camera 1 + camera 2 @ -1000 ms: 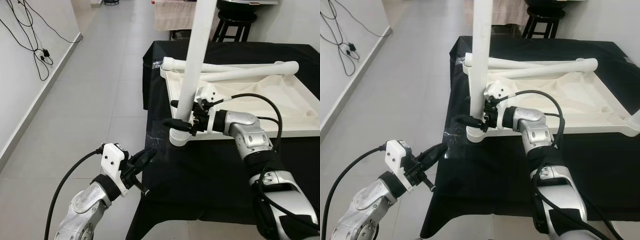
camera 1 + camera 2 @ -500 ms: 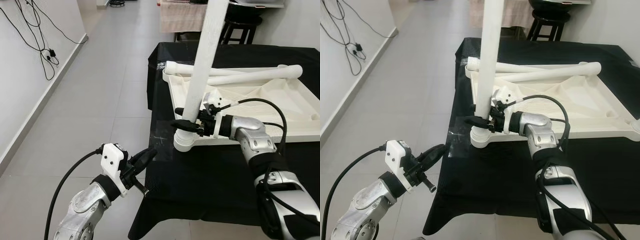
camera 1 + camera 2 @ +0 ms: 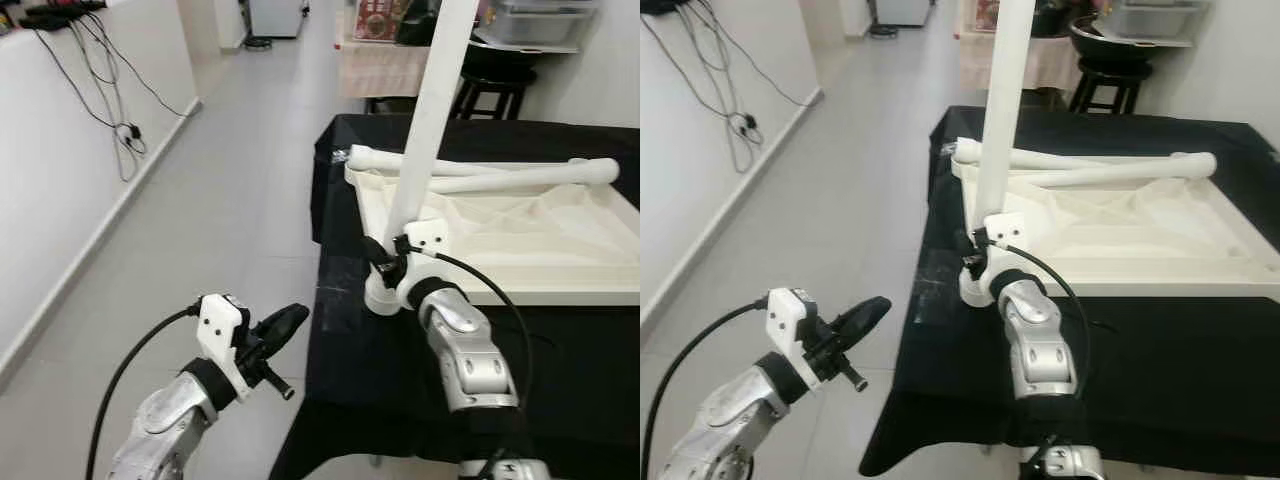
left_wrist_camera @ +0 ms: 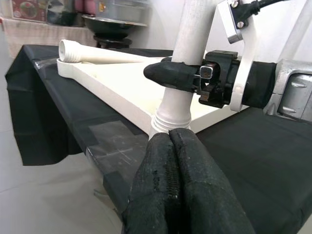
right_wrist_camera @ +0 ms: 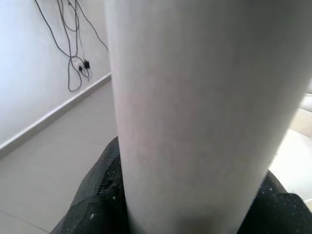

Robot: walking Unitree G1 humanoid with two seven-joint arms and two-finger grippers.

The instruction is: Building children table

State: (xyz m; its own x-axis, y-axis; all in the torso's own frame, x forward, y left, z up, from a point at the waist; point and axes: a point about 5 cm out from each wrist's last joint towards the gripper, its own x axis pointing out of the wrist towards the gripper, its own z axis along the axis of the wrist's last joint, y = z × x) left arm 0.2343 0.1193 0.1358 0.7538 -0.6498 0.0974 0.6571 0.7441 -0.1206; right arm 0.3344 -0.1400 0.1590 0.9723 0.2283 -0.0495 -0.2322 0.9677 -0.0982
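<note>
On the far left, cables [image 3: 110, 95] hung down the white wall above the grey floor [image 3: 230, 215]. The left tool [image 3: 283, 322] hovered over the floor, just off the near-left corner of the surface [image 3: 560, 360], its two black fingers [image 4: 180, 185] pressed together and holding nothing.

The surface wore a black cloth, with a patch of clear tape [image 4: 117, 146] at its near-left edge. On it lay the white tabletop [image 3: 520, 240], turned underside up. A white leg [image 3: 425, 140] stood upright in the socket at the tabletop's near-left corner, leaning slightly, its ribbed base [image 4: 169, 122] seated in the corner.

The right tool [image 3: 385, 262] was clamped on the leg just above the base, one black finger [image 4: 168, 77] wrapped across the front of the tube. In the right wrist view the leg [image 5: 204, 112] ran straight up between the dark pads [image 5: 97, 195].

Farther right, two more white legs [image 3: 500, 170] lay across the far side of the tabletop, crossing each other. Beyond the surface stood a dark stool [image 3: 490, 85].
</note>
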